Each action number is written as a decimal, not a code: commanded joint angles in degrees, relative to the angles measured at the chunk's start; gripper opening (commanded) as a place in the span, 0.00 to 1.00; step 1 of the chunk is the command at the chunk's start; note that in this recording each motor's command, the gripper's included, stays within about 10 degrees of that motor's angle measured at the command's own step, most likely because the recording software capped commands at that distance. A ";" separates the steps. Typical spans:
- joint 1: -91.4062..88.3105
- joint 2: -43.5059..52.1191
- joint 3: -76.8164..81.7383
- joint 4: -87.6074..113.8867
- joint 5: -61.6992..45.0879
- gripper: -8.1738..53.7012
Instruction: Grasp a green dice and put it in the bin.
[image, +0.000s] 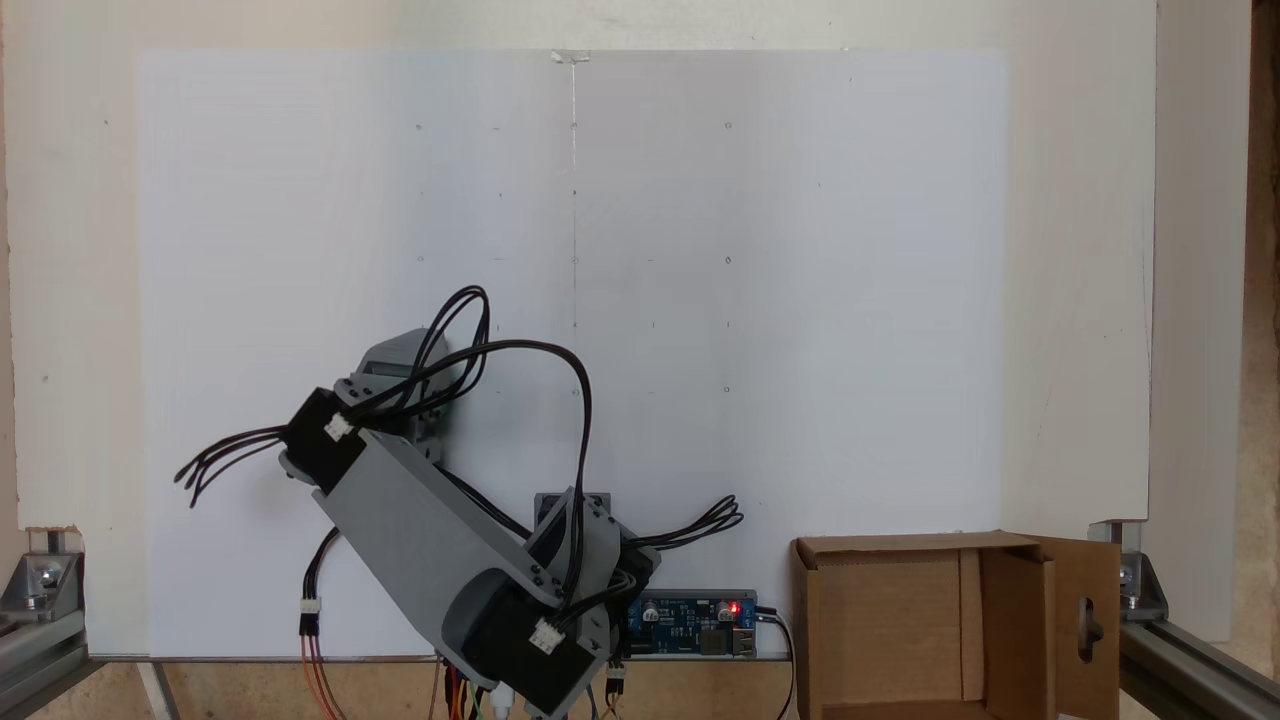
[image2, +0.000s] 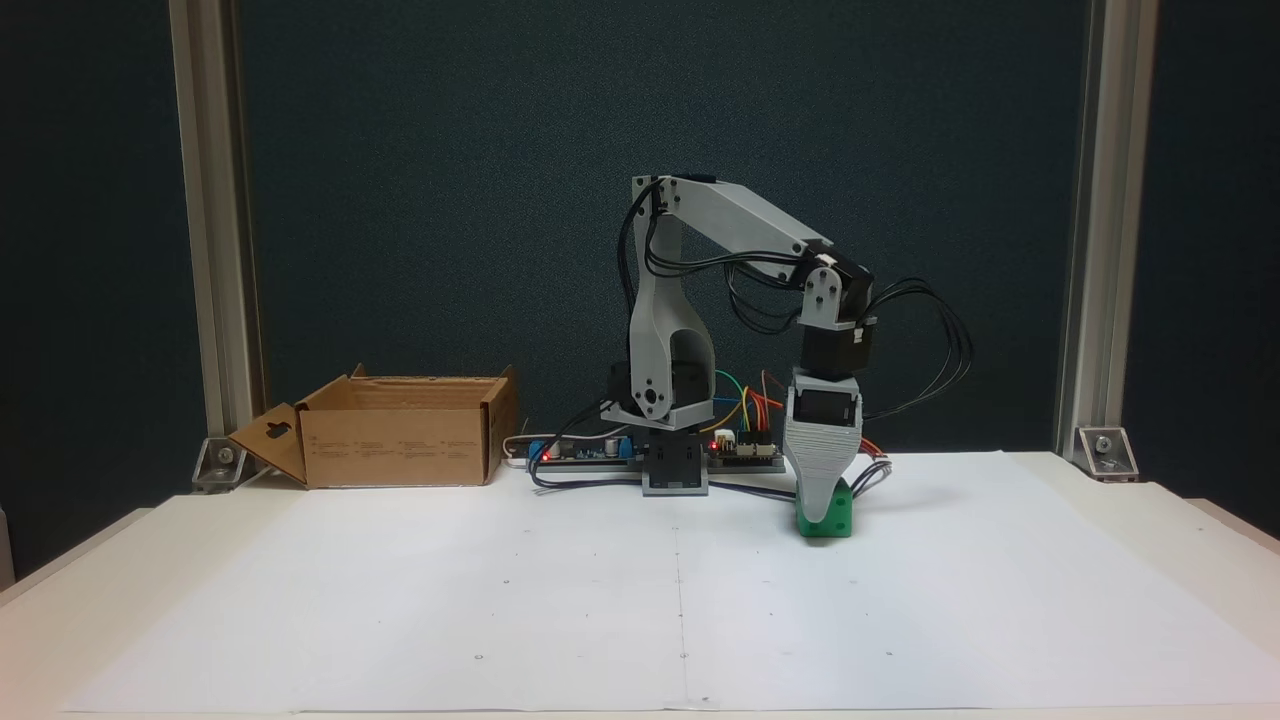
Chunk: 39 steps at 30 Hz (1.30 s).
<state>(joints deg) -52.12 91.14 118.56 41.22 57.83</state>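
The green dice (image2: 841, 519) rests on the white paper, right of the arm's base in a fixed view. My gripper (image2: 818, 512) points straight down onto it; the ribbed grey front finger (image2: 822, 465) covers the dice's upper left part. The other jaw lies behind it, so the grip does not show. In the other fixed view, from above, the arm's wrist (image: 400, 368) reaches up and left, hiding the fingertips beneath it. The bin (image2: 400, 446), a brown cardboard box, stands open at the far left; from above the bin (image: 1012, 620) is at the lower right.
Circuit boards (image2: 600, 455) and coloured wires crowd the arm's base (image2: 675, 470). Black cable loops (image2: 940, 340) hang off the wrist. The bin's flap with the oval hole (image2: 270, 445) sticks outward. Aluminium posts (image2: 1085, 230) stand at the table's rear corners. White paper (image2: 600, 600) covers the table.
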 joint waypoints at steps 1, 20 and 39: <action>0.09 0.79 -0.79 -0.79 3.96 0.76; -1.41 -1.93 -0.26 -2.90 3.96 0.76; 1.14 -2.37 -0.18 -3.16 3.52 0.32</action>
<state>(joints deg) -51.50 88.77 119.36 38.23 57.83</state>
